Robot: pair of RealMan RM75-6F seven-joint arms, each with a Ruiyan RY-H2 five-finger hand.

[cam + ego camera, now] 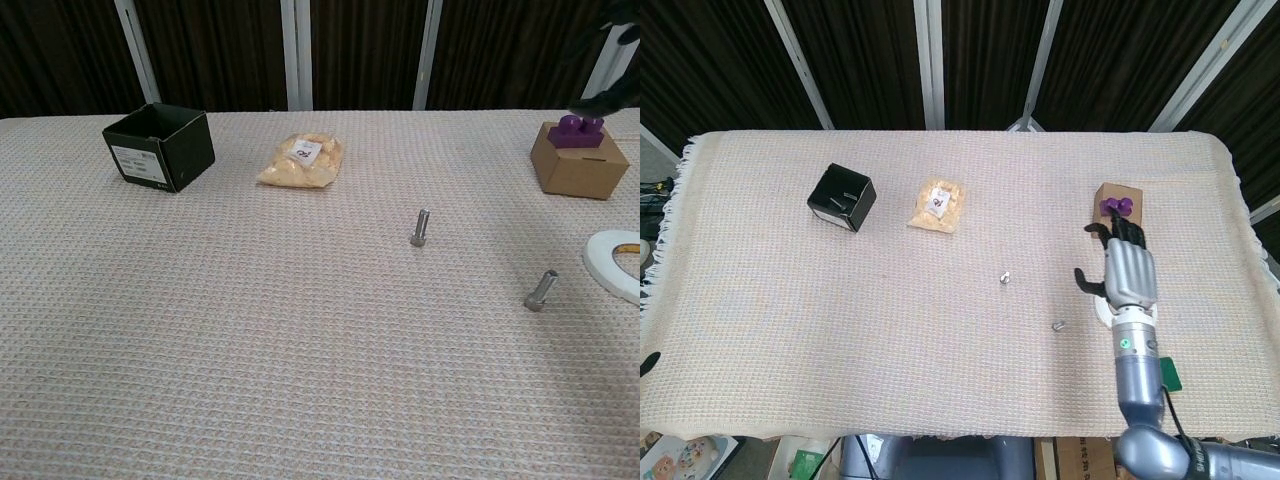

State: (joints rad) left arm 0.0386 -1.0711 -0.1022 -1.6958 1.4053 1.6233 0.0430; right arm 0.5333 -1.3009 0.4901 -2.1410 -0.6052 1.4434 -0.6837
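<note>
Steel bolt [1005,278] stands upright at nine o'clock from the right hand [1127,270], well apart. Its fingers are spread, holding nothing, above the tape roll [612,262]; only a fingertip of the left hand is seen.

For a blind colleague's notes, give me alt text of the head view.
The grey robotic right hand, fingers spread and empty, hangs over a white tape ring beside a cardboard box topped with a purple block. Two small metal bolts lie on the beige woven cloth.

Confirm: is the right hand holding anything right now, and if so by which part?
Nothing is held. The right hand is open, hovering over the tape ring; both bolts lie free on the cloth.
</note>
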